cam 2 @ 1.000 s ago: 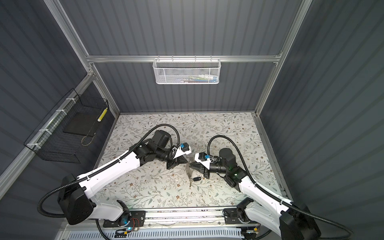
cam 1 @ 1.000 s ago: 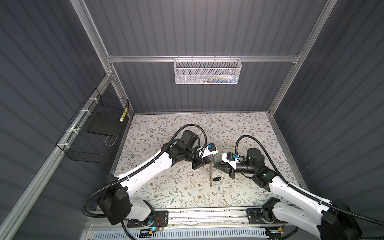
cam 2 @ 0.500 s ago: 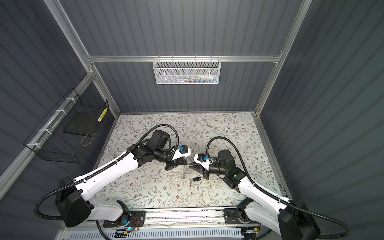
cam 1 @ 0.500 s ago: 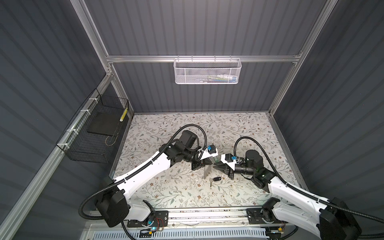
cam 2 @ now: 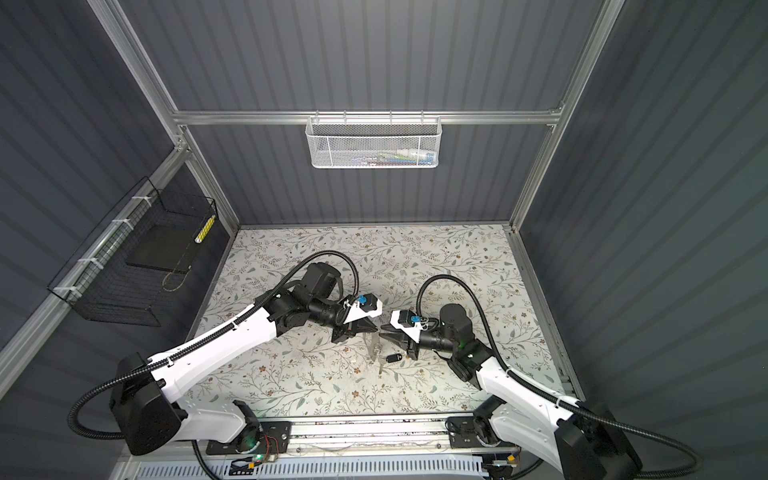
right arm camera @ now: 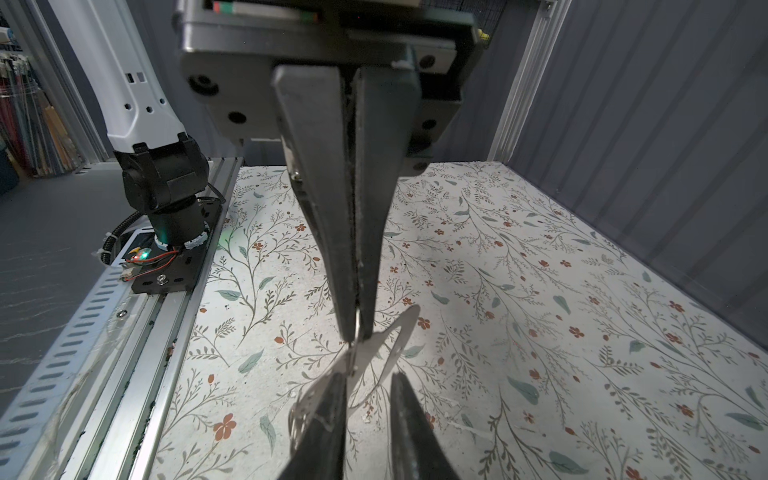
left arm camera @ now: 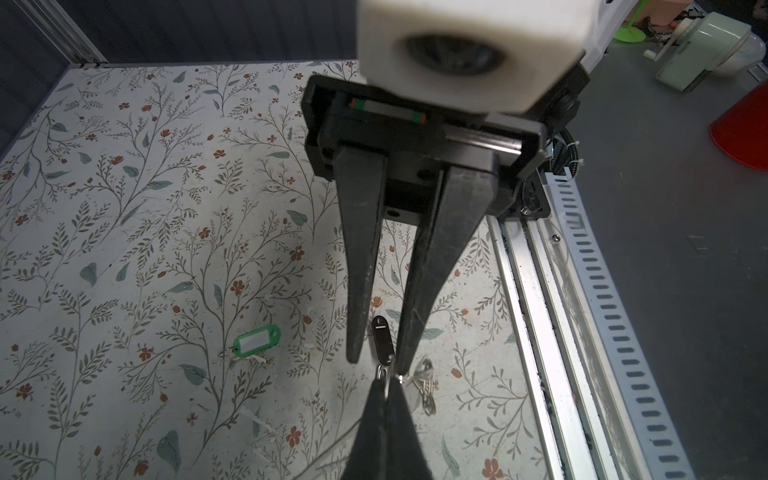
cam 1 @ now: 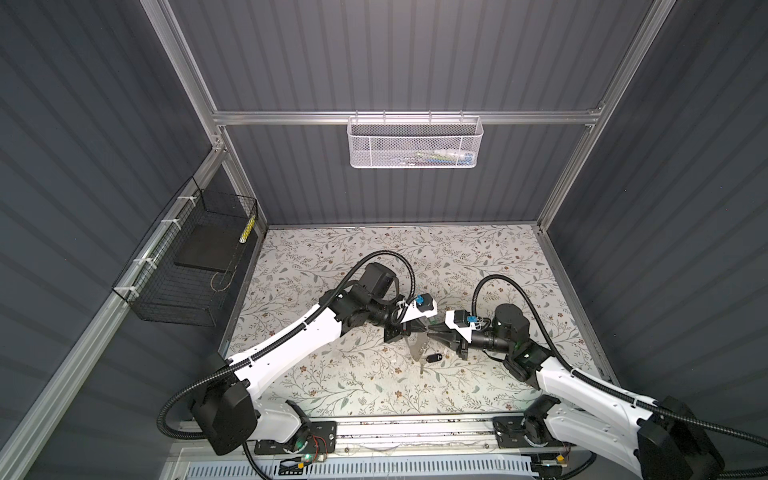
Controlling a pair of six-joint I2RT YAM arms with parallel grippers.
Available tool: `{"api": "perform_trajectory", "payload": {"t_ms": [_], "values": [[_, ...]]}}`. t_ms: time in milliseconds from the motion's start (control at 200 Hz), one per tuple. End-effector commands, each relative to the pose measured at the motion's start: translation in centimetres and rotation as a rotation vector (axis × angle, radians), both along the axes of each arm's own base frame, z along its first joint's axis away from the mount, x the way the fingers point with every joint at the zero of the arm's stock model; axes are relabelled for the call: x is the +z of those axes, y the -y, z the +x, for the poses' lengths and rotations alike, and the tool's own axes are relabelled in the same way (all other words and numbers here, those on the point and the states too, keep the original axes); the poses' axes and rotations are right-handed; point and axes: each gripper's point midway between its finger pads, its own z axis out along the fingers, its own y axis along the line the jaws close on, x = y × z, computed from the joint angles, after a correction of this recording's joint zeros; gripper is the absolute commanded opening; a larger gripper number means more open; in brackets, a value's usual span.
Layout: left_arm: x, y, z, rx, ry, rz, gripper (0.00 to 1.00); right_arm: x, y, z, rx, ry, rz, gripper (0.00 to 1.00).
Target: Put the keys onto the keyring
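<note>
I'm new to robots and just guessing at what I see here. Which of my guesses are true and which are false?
1. A green-tagged key lies on the flowered table. True.
2. The left tool is wide open. False: it is shut, pinching the keyring by its edge.
3. The right tool has its fingers slightly apart. True.
4. Both key tags are green. False: the other tag is black.
5. The white mesh basket stands on the table. False: it hangs from the rail on the back wall.
</note>
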Motion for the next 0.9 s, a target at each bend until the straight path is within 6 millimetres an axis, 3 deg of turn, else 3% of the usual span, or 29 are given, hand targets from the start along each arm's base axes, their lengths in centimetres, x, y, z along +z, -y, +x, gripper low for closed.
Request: {"api": "perform_trajectory", "payload": {"t_ms": [0,290,510,550,575,890], "values": [[1.0,0.2,-0.9,-0.047,0.035,-0.038,0.00,1.0,-0.3,-0.5,0.033,0.022,0.040,0.21],[0.9,0.2,-1.1,-0.051,0.051,-0.041,0.00,0.9,-0.6,-0.6,0.053,0.006,0.042,0.15],[0.8,0.2,-1.3,-0.062,0.040,-0.034,0.00,1.1,-0.6,-0.6,0.056,0.014,0.043,0.00],[0.7,0.1,-1.5,-0.065,0.031,-0.028,0.21,1.1,-0.5,-0.7,0.053,0.023,0.045,0.00],[0.8,0.0,-1.5,-0.059,0.031,-0.025,0.29,1.2,-0.5,-0.7,0.051,0.027,0.045,0.00],[1.9,-3.5,3.3,0.333,0.088,-0.082,0.59,1.4,0.2,-0.8,0.014,0.033,0.049,0.00]]}}
